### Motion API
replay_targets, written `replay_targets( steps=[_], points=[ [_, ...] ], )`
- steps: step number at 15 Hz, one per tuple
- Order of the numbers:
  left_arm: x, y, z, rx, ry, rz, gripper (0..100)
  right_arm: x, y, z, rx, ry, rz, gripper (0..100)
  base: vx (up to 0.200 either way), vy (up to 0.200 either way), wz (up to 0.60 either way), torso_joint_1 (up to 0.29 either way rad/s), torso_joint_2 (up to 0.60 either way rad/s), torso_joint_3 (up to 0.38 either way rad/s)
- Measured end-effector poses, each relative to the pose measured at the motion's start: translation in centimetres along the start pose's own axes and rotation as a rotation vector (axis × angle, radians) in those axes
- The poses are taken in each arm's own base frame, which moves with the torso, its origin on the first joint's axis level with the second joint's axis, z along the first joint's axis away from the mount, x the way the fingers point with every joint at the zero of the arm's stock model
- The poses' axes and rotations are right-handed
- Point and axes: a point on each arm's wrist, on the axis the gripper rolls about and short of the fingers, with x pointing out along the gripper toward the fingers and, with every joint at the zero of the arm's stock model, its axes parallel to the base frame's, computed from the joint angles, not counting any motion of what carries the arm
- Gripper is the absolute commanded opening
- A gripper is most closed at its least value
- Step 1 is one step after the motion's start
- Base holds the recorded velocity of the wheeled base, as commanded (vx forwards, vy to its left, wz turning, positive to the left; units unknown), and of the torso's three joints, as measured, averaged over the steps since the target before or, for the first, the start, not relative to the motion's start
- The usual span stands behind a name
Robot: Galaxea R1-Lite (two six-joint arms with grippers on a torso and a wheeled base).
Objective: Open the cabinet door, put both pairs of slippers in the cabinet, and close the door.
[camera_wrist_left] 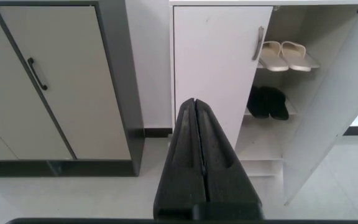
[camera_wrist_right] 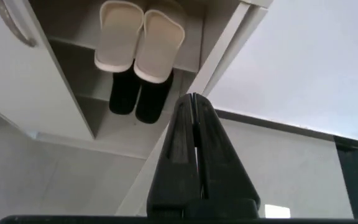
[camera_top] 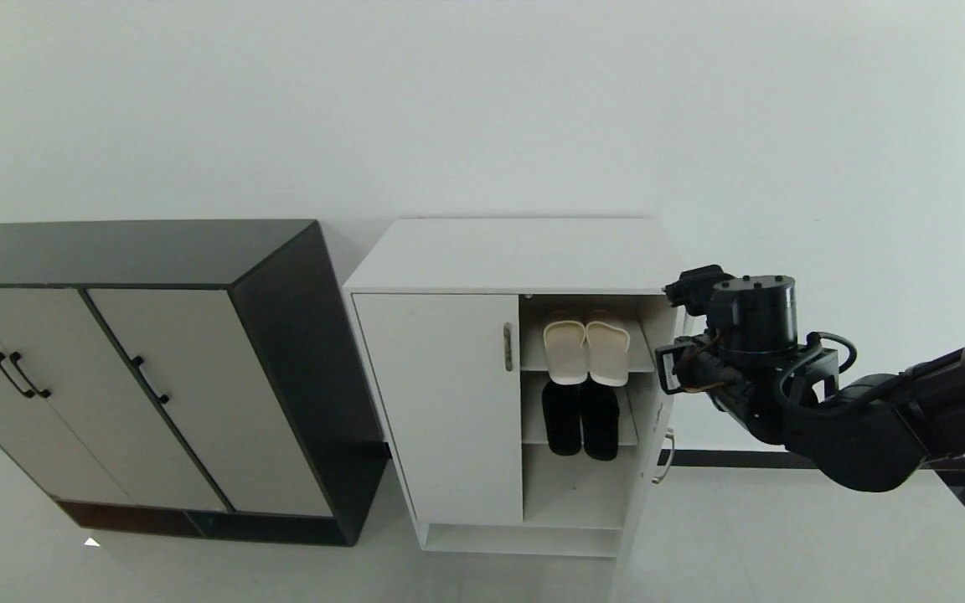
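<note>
White cabinet, right door open: cream slippers shelved above black slippers. Right gripper, fingers pressed together, seems beside the door edge; left gripper likewise closed.

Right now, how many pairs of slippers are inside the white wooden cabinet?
2. The cream open-back slipper pair is on the top shelf, the black pair on the shelf below. The shut left door could hide more.

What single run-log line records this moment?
white slippers: top shelf | black slippers: middle shelf | right-hand cabinet door: open | right claw: shut, near door edge | left claw: shut
</note>
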Motion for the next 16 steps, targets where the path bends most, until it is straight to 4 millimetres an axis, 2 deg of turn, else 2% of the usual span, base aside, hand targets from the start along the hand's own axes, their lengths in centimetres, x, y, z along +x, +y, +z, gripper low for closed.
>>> replay_targets(
  steps=[9,14,16],
  points=[
    [0.0,0.0,0.0,0.000,0.000,0.001,0,-0.9,-1.4,-1.1,-0.082,0.169,-0.015,0,0.000,0.000,0.00,0.000,0.00,0.000],
    [0.0,0.0,0.0,0.000,0.000,-0.001,0,-0.5,-0.9,-1.7,-0.086,0.188,0.007,0,0.000,0.000,0.00,0.000,0.00,0.000],
    [0.0,0.0,0.0,0.000,0.000,0.000,0,-0.4,-0.2,-1.9,-0.054,0.190,0.095,0,0.000,0.000,0.00,0.000,0.00,0.000]
  ],
)
